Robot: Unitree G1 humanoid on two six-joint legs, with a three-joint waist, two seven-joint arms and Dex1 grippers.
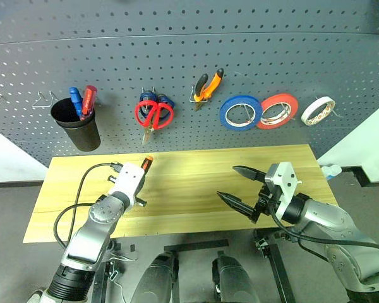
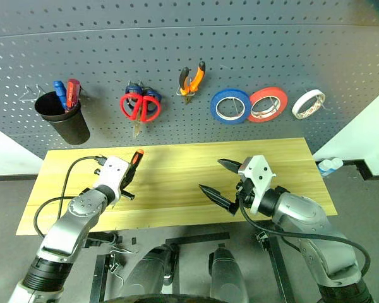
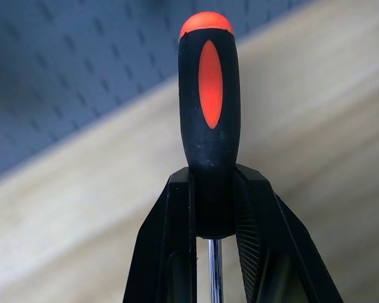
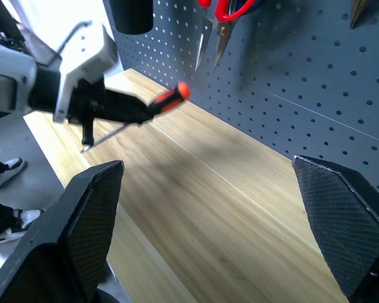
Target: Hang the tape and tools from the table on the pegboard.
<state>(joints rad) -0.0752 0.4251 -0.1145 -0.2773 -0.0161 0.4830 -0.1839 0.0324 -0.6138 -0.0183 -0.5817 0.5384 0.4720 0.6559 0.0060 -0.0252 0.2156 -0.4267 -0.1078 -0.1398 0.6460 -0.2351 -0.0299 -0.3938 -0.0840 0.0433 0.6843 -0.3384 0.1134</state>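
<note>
While the left hand (image 3: 215, 208) clamps the slim orange-and-black-handled screwdriver (image 3: 208, 107) above the light yellow wooden counter (image 1: 196, 183), its shaft sticking out below the fingers, the right hand (image 1: 240, 186) gapes empty.

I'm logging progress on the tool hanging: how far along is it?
Mostly done. The red-handled scissors, pliers and whitish tape already hang on the pegboard. The left gripper is shut on the screwdriver, over the table; it alone remains. The right gripper is open.
</note>
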